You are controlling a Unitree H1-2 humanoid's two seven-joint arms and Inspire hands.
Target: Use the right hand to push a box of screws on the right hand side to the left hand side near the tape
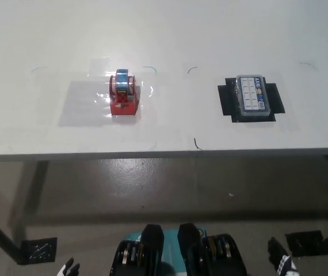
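**Both hands low, box of screws untouched**

The right hand (283, 263) is peeking in at the bottom right edge, touching nothing; whether its fingers are apart or together cannot be told. The left hand (68, 268) is resting at the lower left edge, equally unclear. The box of screws (251, 96), a clear compartmented case, is lying on a black patch (227, 99) on the table's (170, 40) right side, well apart from the red tape dispenser (124, 94) on the left.

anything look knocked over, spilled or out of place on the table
Nothing stands out. The grey compartmented screw box lies flat and closed on its black mat, and the red tape dispenser stands upright on the white table.
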